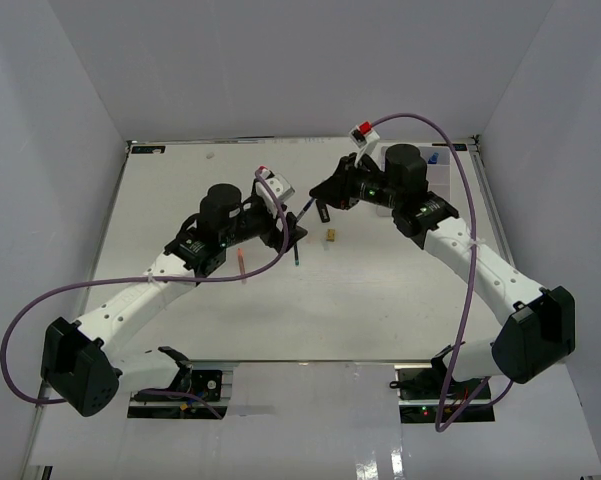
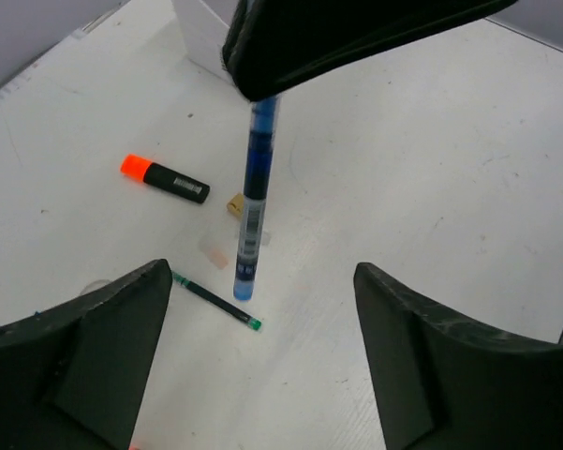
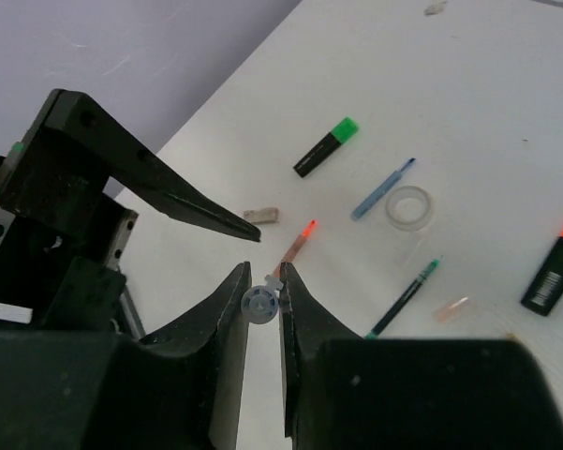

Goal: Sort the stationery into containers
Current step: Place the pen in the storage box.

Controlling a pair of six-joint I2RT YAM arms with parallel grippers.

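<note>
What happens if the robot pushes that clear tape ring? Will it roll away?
Probably not: the tape ring lies flat on the table, so it should slide rather than roll. It looks thin and see-through, so it is likely light. Tipped onto its edge, it might roll.

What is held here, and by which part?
The right end effector pinches the blue pen by its top end; the left end effector is open, holding nothing.

White table (image 1: 380, 300), faintly scuffed; pale walls (image 1: 300, 60) on three sides.
</note>
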